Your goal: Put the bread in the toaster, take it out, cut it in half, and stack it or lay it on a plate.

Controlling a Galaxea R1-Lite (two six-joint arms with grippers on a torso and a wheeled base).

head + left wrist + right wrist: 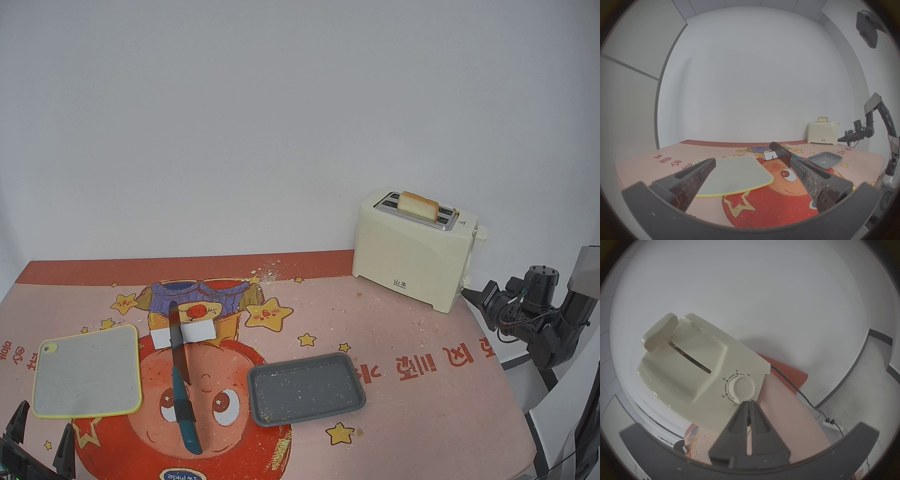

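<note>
A pale, untoasted slice of bread [419, 205] stands upright, poking from the cream plastic toaster [409, 259]; right gripper [749, 407] pinched together, empty, beside its end; left gripper [753, 162] spread wide

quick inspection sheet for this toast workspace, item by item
surface: cartoon-print table mat, crumbs scattered
job's things: bread standing up out of toaster; cutting board, knife, grey tray nearer front
clutter: white block under the knife blade
end effectors: left end effector open, near-left corner; right end effector shut, tips beside toaster's dial
cables: black cord running from behind the toaster to the floor
surroundings: plain white wall
</note>
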